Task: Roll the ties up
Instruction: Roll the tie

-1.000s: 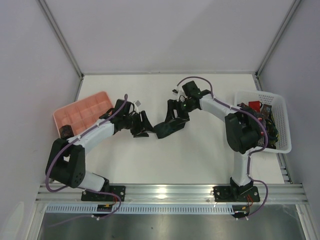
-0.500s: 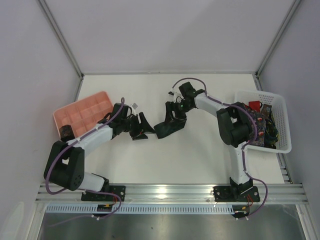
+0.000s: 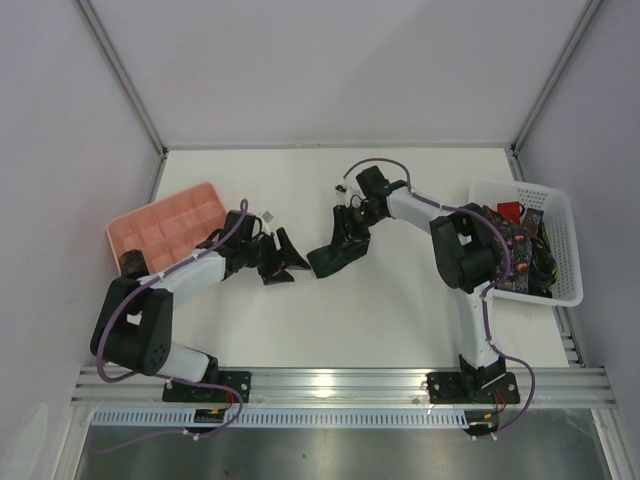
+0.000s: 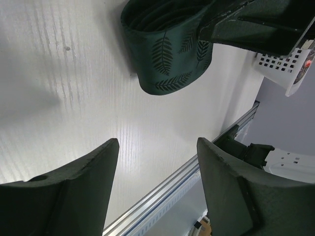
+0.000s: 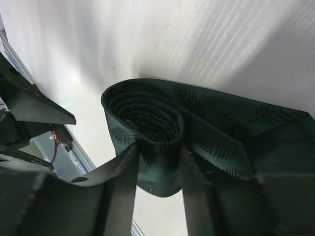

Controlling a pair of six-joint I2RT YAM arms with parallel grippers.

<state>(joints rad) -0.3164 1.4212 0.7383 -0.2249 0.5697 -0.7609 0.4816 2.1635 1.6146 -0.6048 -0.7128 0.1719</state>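
Observation:
A dark green leaf-patterned tie (image 3: 328, 258) lies mid-table, partly rolled into a coil (image 5: 147, 118), with its loose end trailing right under the wrist. My right gripper (image 3: 345, 234) is closing on the coil, its fingers (image 5: 120, 172) at the coil's near wall (image 5: 160, 152). My left gripper (image 3: 289, 257) is open and empty just left of the tie. In the left wrist view the tie (image 4: 165, 59) sits beyond the spread fingers (image 4: 83, 182), with bare table between them. More ties, one red (image 3: 508, 211), lie in the white basket (image 3: 562, 215).
The pink compartment tray (image 3: 165, 215) stands at the left, with a small dark coil (image 3: 130, 263) at its near corner. The basket is at the right edge. The metal rail (image 3: 340, 385) runs along the near edge.
My right gripper has partly closed on the tie coil and its arm has folded in. My left gripper has drawn slightly back and stays open.

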